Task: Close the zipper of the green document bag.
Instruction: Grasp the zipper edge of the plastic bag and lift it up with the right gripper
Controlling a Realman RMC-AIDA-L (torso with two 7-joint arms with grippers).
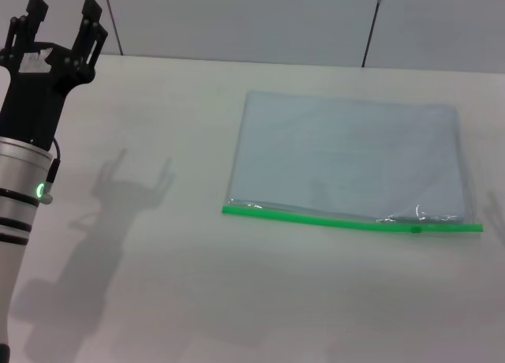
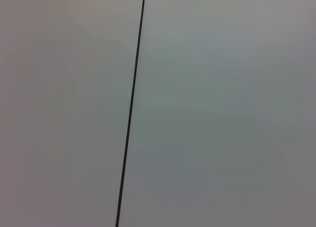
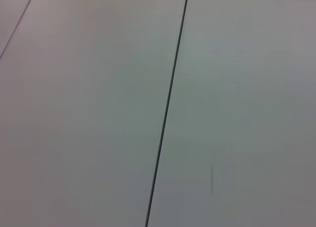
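The green document bag (image 1: 347, 158) lies flat on the white table, right of centre in the head view, translucent pale bluish-grey. Its zipper (image 1: 316, 217) runs as a bright green strip along the edge nearest me, with the small slider tab (image 1: 416, 230) near the right end. My left gripper (image 1: 59, 16) is raised at the far left, well away from the bag, fingers apart with nothing between them. My right gripper is out of view. Both wrist views show only a plain pale surface with a dark seam.
The white table (image 1: 158, 284) stretches to the left of and in front of the bag. Wall panels with dark seams (image 1: 371, 24) stand behind the table's far edge. My left arm's shadow (image 1: 102, 221) falls on the table.
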